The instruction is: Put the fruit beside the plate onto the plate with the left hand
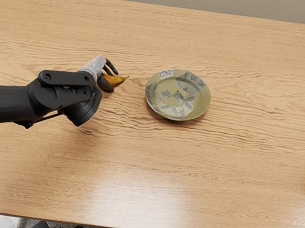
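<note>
On woodgrain table (190, 169), left hand (103, 72) pinching pointed yellow fruit (116, 79), beside round plate (205, 98)

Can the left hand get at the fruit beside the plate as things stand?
Likely yes: the left hand is right at the fruit, nothing lies between them, and the plate sits apart on its far side.

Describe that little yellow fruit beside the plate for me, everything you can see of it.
The fruit is small, yellow-orange and smooth-looking, tapering to a pointed tip that aims right, toward the plate. It lies on the wooden table, left of the plate and apart from it. The left hand is against its left end and hides part of it, so its full shape is unclear. Whether the hand grips it cannot be told.
</note>
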You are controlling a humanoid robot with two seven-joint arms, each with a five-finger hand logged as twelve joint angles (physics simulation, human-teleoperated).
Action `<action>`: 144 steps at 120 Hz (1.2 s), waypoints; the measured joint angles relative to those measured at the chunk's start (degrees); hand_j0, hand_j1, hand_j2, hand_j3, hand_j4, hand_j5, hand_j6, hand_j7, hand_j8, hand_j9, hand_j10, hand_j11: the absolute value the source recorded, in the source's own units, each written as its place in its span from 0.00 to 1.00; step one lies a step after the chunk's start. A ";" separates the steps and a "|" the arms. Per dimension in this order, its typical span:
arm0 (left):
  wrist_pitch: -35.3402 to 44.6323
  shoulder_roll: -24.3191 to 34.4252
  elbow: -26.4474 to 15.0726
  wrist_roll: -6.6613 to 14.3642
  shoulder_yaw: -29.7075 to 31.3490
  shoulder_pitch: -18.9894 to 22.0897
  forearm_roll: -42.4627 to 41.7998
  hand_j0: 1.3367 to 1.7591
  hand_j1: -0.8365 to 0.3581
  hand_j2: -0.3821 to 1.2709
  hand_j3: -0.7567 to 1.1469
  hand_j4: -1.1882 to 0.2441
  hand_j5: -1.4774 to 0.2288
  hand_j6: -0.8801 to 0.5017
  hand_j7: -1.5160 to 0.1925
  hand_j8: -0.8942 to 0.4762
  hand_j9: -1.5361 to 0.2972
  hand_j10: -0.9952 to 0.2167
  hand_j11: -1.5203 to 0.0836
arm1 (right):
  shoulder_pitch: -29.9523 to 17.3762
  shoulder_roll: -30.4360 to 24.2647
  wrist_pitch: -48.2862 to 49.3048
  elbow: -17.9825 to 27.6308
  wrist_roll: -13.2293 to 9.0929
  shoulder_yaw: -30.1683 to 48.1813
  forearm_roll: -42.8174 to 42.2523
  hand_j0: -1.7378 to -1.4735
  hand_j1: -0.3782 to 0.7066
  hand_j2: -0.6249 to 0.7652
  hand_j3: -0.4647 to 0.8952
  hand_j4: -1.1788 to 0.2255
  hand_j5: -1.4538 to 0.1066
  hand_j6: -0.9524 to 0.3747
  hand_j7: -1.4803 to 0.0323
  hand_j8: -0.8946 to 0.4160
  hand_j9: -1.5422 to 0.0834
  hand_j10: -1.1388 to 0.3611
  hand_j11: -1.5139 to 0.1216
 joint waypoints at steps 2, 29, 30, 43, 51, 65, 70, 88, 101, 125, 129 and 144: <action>-0.02 0.07 -0.01 0.01 0.00 -0.04 -0.02 0.75 0.43 0.33 0.40 0.38 0.39 0.28 0.41 0.32 0.38 0.33 0.46 | -0.01 0.00 0.00 0.00 0.00 0.00 0.00 0.30 0.05 0.45 0.34 0.83 0.92 0.70 0.96 0.67 0.94 0.75 0.91; -0.72 1.50 -0.51 -0.02 -0.14 -0.73 -0.11 0.75 0.44 0.37 0.40 0.36 0.35 0.27 0.37 0.31 0.35 0.30 0.41 | -0.01 0.00 -0.01 -0.01 0.00 0.00 0.00 0.30 0.05 0.45 0.34 0.83 0.92 0.70 0.96 0.67 0.94 0.75 0.91; -0.81 1.58 -0.53 -0.02 -0.16 -0.74 -0.12 0.75 0.44 0.37 0.40 0.36 0.35 0.27 0.37 0.31 0.35 0.30 0.40 | 0.00 0.00 -0.01 -0.01 0.00 0.00 0.00 0.30 0.05 0.45 0.34 0.83 0.92 0.70 0.96 0.67 0.94 0.75 0.91; -1.73 2.57 -1.03 -0.10 -0.56 -1.01 -0.13 0.75 0.45 0.38 0.40 0.36 0.34 0.26 0.36 0.30 0.35 0.30 0.39 | 0.00 0.00 0.00 0.00 0.00 0.00 0.00 0.30 0.05 0.45 0.34 0.83 0.92 0.71 0.96 0.67 0.94 0.75 0.91; -2.56 3.68 -1.42 -0.13 -1.39 -1.02 -0.09 0.75 0.45 0.38 0.40 0.36 0.33 0.26 0.36 0.31 0.35 0.29 0.39 | 0.00 0.00 -0.01 0.00 0.00 0.00 0.00 0.30 0.05 0.45 0.34 0.83 0.92 0.70 0.96 0.67 0.94 0.75 0.91; -4.00 5.44 -2.48 -0.15 -3.74 -1.53 -0.09 0.75 0.44 0.39 0.40 0.36 0.34 0.26 0.35 0.31 0.35 0.30 0.39 | 0.00 0.00 -0.01 0.00 0.00 0.00 0.00 0.30 0.05 0.45 0.34 0.83 0.92 0.71 0.96 0.67 0.94 0.75 0.91; -4.64 5.69 -2.73 -0.14 -4.57 -2.06 -0.16 0.75 0.44 0.41 0.40 0.36 0.33 0.27 0.35 0.30 0.35 0.29 0.39 | -0.01 0.00 -0.01 0.00 0.00 0.00 0.00 0.30 0.05 0.45 0.34 0.83 0.92 0.71 0.96 0.67 0.94 0.75 0.91; -6.29 5.90 -3.18 -0.15 -7.09 -3.12 -0.10 0.75 0.45 0.40 0.40 0.35 0.33 0.25 0.36 0.30 0.35 0.29 0.38 | -0.02 0.00 -0.01 0.00 0.00 0.00 0.00 0.30 0.05 0.45 0.34 0.83 0.92 0.71 0.96 0.67 0.94 0.75 0.91; -6.88 5.91 -3.27 -0.16 -8.49 -3.69 -0.03 0.75 0.45 0.38 0.40 0.35 0.33 0.25 0.36 0.31 0.35 0.30 0.38 | -0.01 0.00 0.00 0.00 0.00 0.00 0.00 0.30 0.05 0.45 0.34 0.83 0.92 0.71 0.96 0.67 0.94 0.75 0.91; -8.39 6.17 -3.30 -0.09 -11.00 -5.49 0.06 0.75 0.44 0.40 0.40 0.35 0.34 0.24 0.36 0.31 0.35 0.30 0.38 | -0.01 0.00 -0.01 -0.01 0.00 0.00 0.00 0.30 0.05 0.45 0.34 0.83 0.92 0.71 0.96 0.67 0.94 0.75 0.91; -8.74 6.10 -3.30 -0.06 -11.51 -5.66 0.10 0.75 0.44 0.40 0.40 0.35 0.34 0.24 0.36 0.31 0.35 0.30 0.38 | -0.01 0.00 -0.01 -0.01 0.00 0.00 0.00 0.30 0.05 0.45 0.34 0.83 0.92 0.71 0.96 0.67 0.94 0.75 0.91; -9.87 5.57 -3.31 -0.04 -13.09 -5.68 0.14 0.75 0.44 0.40 0.40 0.35 0.34 0.24 0.36 0.31 0.35 0.31 0.38 | -0.02 0.00 0.00 -0.01 0.00 0.00 0.00 0.30 0.05 0.45 0.34 0.83 0.92 0.71 0.96 0.67 0.94 0.75 0.91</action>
